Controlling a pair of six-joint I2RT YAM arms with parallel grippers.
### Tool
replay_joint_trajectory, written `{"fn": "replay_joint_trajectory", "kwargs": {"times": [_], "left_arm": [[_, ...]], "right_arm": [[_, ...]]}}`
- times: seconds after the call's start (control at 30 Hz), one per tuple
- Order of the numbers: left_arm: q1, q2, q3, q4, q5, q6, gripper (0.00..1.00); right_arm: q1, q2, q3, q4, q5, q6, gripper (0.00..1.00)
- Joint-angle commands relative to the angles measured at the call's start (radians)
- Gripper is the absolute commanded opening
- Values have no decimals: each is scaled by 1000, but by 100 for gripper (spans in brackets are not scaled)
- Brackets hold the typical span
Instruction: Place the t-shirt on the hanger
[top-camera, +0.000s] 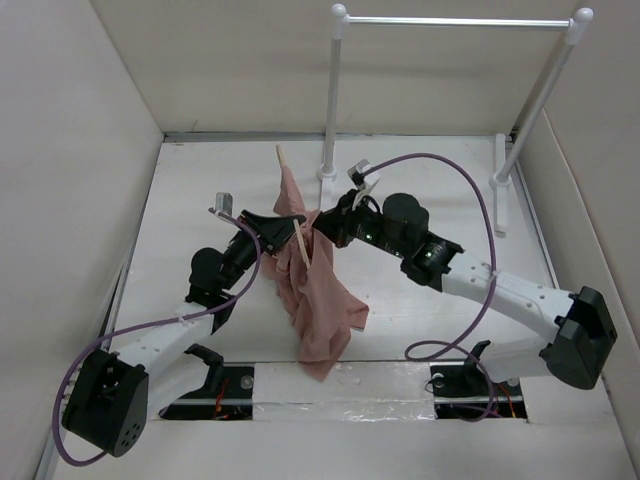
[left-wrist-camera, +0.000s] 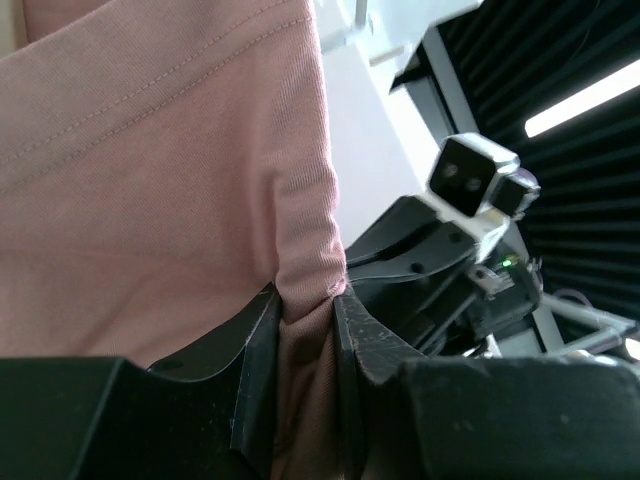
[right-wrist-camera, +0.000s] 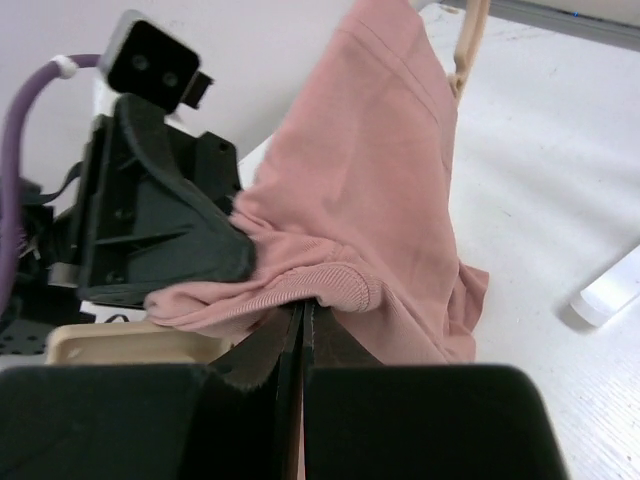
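Note:
The pink t-shirt (top-camera: 320, 310) hangs bunched between my two grippers above the middle of the table, its lower part trailing toward the front edge. The beige hanger (top-camera: 282, 158) is inside the cloth; one end sticks up behind the shirt. It also shows in the right wrist view (right-wrist-camera: 468, 45). My left gripper (top-camera: 278, 228) is shut on a fold of the shirt (left-wrist-camera: 160, 180), seen pinched at its tips (left-wrist-camera: 308, 305). My right gripper (top-camera: 322, 225) faces it closely, jaws closed at the ribbed collar (right-wrist-camera: 340, 285), tips (right-wrist-camera: 303, 312) under the cloth (right-wrist-camera: 380, 180).
A white tubular rail stand (top-camera: 450, 20) rises at the back right, its feet (top-camera: 500, 190) on the table; one foot shows in the right wrist view (right-wrist-camera: 610, 290). Walls close in left, right and back. Purple cables (top-camera: 480, 200) loop beside the arms.

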Motion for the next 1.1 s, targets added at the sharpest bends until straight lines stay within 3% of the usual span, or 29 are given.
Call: {"fn": "replay_joint_trajectory", "kwargs": {"times": [0.0, 0.1, 0.17, 0.2, 0.33, 0.43, 0.53, 0.63, 0.7, 0.73, 0.8, 0.83, 0.87, 1.03, 1.07], "left_arm": [[-4, -10, -5, 165, 44, -52, 0], [-13, -7, -8, 169, 41, -69, 0], [-13, 1, -8, 174, 40, -76, 0], [-13, 7, -11, 175, 37, -88, 0], [-4, 15, -17, 169, -1, -95, 0], [-4, 21, -17, 160, -41, -92, 0], [-4, 33, -11, 163, -64, -87, 0], [-4, 53, -5, 151, -76, -89, 0], [-4, 69, -3, 157, -76, -93, 0], [-4, 84, -3, 162, -72, -98, 0], [7, 104, -13, 186, -70, -110, 0], [17, 110, -14, 189, -68, -112, 0], [17, 124, -17, 200, -68, -115, 0], [28, 179, -20, 215, -82, -115, 0], [39, 191, -23, 250, -78, -122, 0]], "right_arm": [[-16, 69, 57, 64, -53, 32, 0], [-16, 83, 8, 114, -69, 64, 0], [-16, 60, 1, 98, -56, 71, 17], [-16, 35, 5, 57, -40, 60, 34], [-3, -41, -6, -37, 14, 20, 64], [17, -130, -36, -106, 46, 12, 74], [46, -200, -84, -152, 60, 12, 76], [97, -239, -121, -197, 98, 6, 75], [120, -244, -121, -214, 127, 2, 67], [131, -250, -121, -221, 137, -1, 55], [180, -261, -121, -238, 171, -17, 42], [197, -269, -121, -266, 181, -20, 17], [214, -288, -124, -293, 203, -29, 3], [295, -327, -193, -312, 244, 5, 1], [295, -329, -234, -295, 234, 35, 9]]}}
